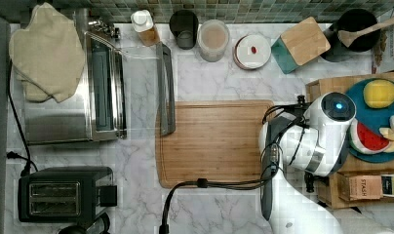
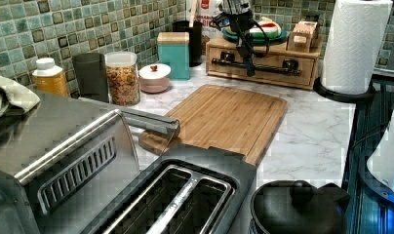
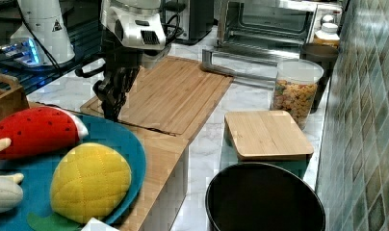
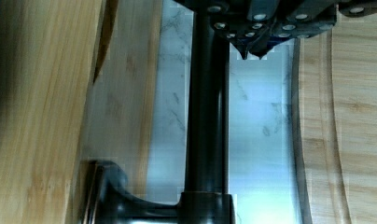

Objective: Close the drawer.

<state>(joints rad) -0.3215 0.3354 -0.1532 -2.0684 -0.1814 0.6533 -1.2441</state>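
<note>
The robot arm [image 1: 326,131] reaches down in front of a wooden box whose front is the drawer [image 2: 273,78], with a long dark bar handle [image 2: 278,69] across it. The pincer [image 2: 248,72] hangs just in front of that handle, its fingers pressed together and holding nothing. The wrist view shows this closest: the fingertips of the pincer [image 4: 252,49] meet in a point just beside the handle [image 4: 207,116], on the side away from the drawer [image 4: 126,93]. A thin dark gap runs between the drawer's top edge and the box top beyond it. On the pincer's other side lies a narrow strip of bare marble worktop [image 4: 256,130], then the grooved edge of a cutting board [image 4: 359,116]. The top view shows the cutting board [image 1: 214,141] bare behind the arm. The right view shows the pincer [image 3: 110,113] beside the rim of a blue plate [image 3: 130,144] of toy fruit.
</note>
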